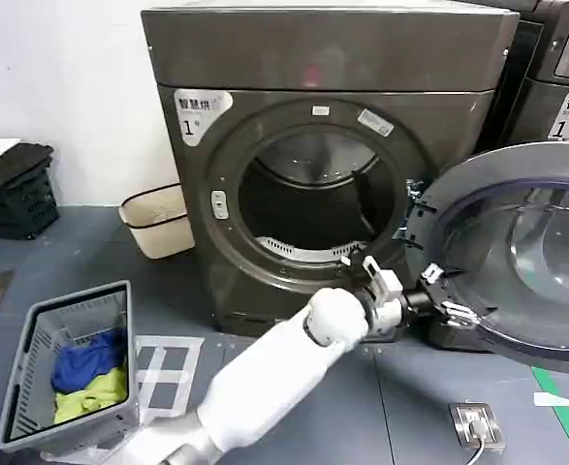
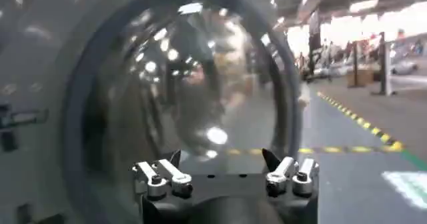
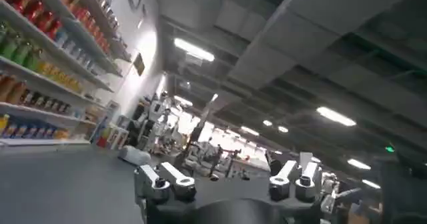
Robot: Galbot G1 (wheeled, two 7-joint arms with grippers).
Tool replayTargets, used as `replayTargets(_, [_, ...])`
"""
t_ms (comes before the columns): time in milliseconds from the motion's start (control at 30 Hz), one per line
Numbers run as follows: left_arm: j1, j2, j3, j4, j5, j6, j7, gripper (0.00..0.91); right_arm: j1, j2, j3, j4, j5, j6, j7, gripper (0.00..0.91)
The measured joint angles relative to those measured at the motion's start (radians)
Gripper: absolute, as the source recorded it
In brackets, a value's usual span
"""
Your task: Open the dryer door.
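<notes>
Dryer door (image 1: 517,252) is already swung well out to the right of the bronze-grey dryer (image 1: 332,87), hinged at the right edge of the drum opening (image 1: 313,199); drum is exposed. Task looks essentially done, maybe a little more swing left.

Left gripper (image 1: 429,291) sits at the door's inner rim, low on the hinge-side edge. In the left wrist view the left gripper (image 2: 225,172) has its jaws spread wide with nothing between them, pointed at the domed glass (image 2: 187,92) close in front. Not gripping, at most nudging the rim.

Right gripper (image 3: 227,175) is parked away from the machine, aimed up at the ceiling, jaws wide and empty.

Handling judgement: door is rigid, fairly heavy, pivots on a fixed hinge, so it only follows an arc. Chrome and glass are slick and the glass is the fragile part. Best contact is the rim edge far from the hinge for leverage; push, don't pinch the dome.

Laundry basket (image 1: 66,373) sits on the floor at left, well clear.
</notes>
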Motion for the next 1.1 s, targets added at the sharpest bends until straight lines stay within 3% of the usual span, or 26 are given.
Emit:
replayTargets(133, [0.047,0.017,-0.025,-0.144,-0.105,0.088,-0.086,0.907,-0.019,-0.017,0.014,-0.043,0.005,-0.018,0.020,0.907])
replayTargets(300, [0.060,0.188,-0.069,-0.291,-0.238,0.190,-0.239,0.907,-0.032,-0.033,0.012,-0.097,0.003,0.013,0.019,0.907])
replayTargets(467, [0.049,0.335,-0.101,-0.379,-0.370,0.292,-0.406,0.907,-0.037,-0.043,0.003,-0.135,0.005,0.032,0.012,0.907])
replayTargets(633, [0.033,0.451,-0.118,-0.447,-0.543,0.424,-0.632,0.907,-0.040,-0.054,-0.007,-0.155,0.045,0.031,-0.008,0.907])
replayTargets(900, [-0.003,0.650,-0.093,-0.492,-0.711,0.471,-0.823,0.907,-0.048,-0.066,-0.017,-0.175,0.120,0.035,-0.051,0.907])
replayTargets(1100, [-0.053,0.813,-0.088,-0.484,-1.030,0.471,-1.062,0.907,-0.043,-0.078,-0.029,-0.182,0.146,0.034,-0.071,0.907])
